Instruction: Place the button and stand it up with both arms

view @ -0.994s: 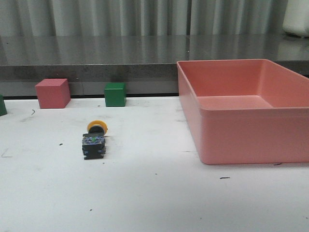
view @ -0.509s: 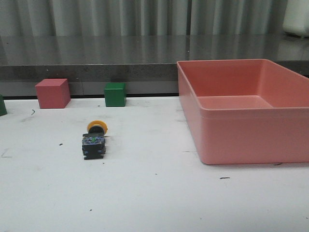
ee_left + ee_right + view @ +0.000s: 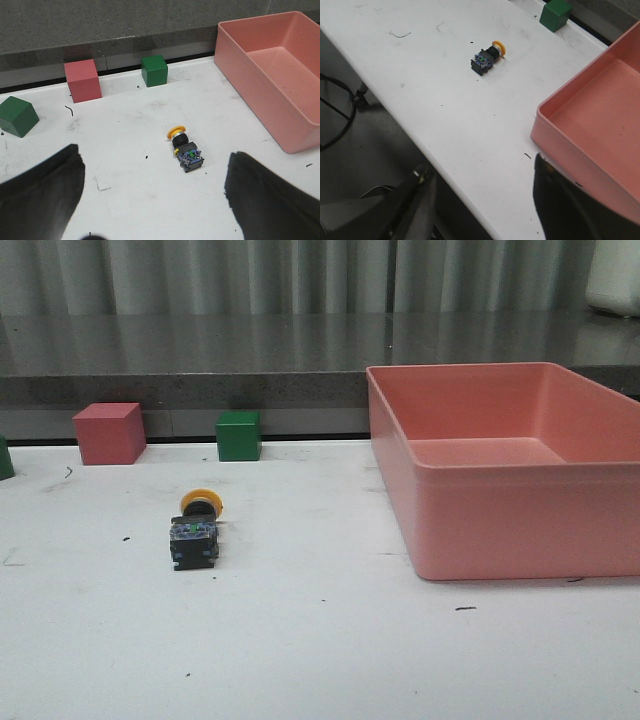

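The button (image 3: pixel 196 531) lies on its side on the white table (image 3: pixel 330 650), left of centre, its yellow cap toward the back and its dark blocky base toward the front. It also shows as the button (image 3: pixel 185 150) in the left wrist view and the button (image 3: pixel 487 55) in the right wrist view. My left gripper (image 3: pixel 152 172) hangs open above the table, well short of the button, nothing between its fingers. Over the table's front edge, far from the button, my right gripper (image 3: pixel 482 172) is open and empty. Neither arm shows in the front view.
A large pink bin (image 3: pixel 505 465) stands on the right of the table. A pink cube (image 3: pixel 109 433) and a green cube (image 3: pixel 238 435) sit along the back edge, and another green cube (image 3: pixel 17 116) at far left. A dark ledge (image 3: pixel 200 360) runs behind.
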